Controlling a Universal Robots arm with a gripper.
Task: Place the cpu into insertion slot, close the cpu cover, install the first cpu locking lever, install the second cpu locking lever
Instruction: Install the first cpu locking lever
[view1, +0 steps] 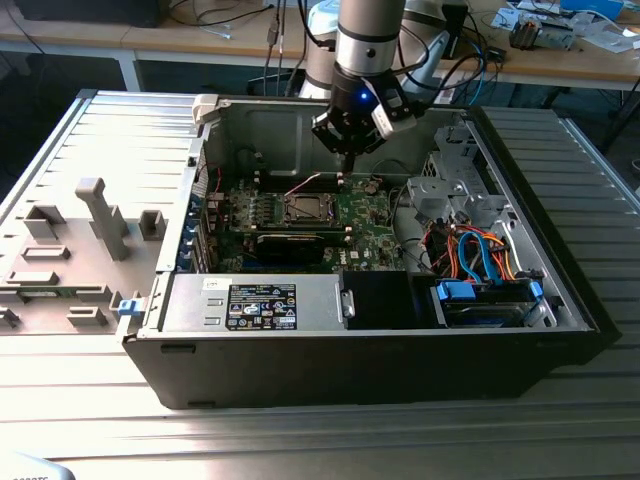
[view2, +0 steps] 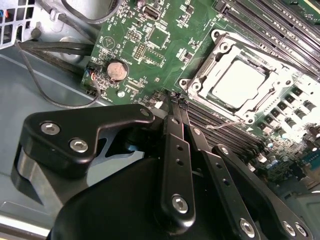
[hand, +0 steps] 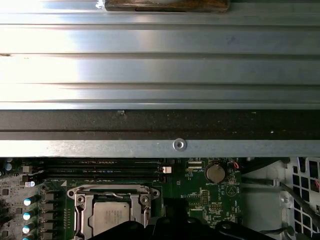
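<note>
In the exterior view, at its left, a grey board with upright holders is laid flat on the slatted aluminium table (view1: 300, 440), and the open computer case (view1: 180, 290) can be reached from above. Near the front of the case the power supply (view1: 255, 303) is mounted, and behind it the green motherboard (view1: 365, 225) lies flat, with the insertion slot (view1: 303, 208) facing up. The cpu (view2: 239, 82) is seated in that slot, its dull silver top showing through the cut-out of the cpu cover (view2: 201, 75), which is judged to be lowered flat around it. 1 thin wire lever (view2: 223, 125) is seen running loose along an edge of the socket; whether either of the 2 levers is latched cannot be told. The gripper (view1: 345, 176) is hung just beside the socket, toward the exterior view's right, apart from the board. In the second wrist view its fingers (view2: 173, 122) are drawn together to a point, and nothing is seen held between them. Close by, a coin cell battery (view2: 116, 71) and the narrow memory slots (view2: 260, 20) are mounted on the board; low, they are judged little hindrance. At the exterior view's right the drive bay (view1: 490, 300) and its blue and orange cables (view1: 480, 245) are kept well apart from the socket. The tall case wall (hand: 160, 147) is judged the nearest limit to sideways movement.
</note>
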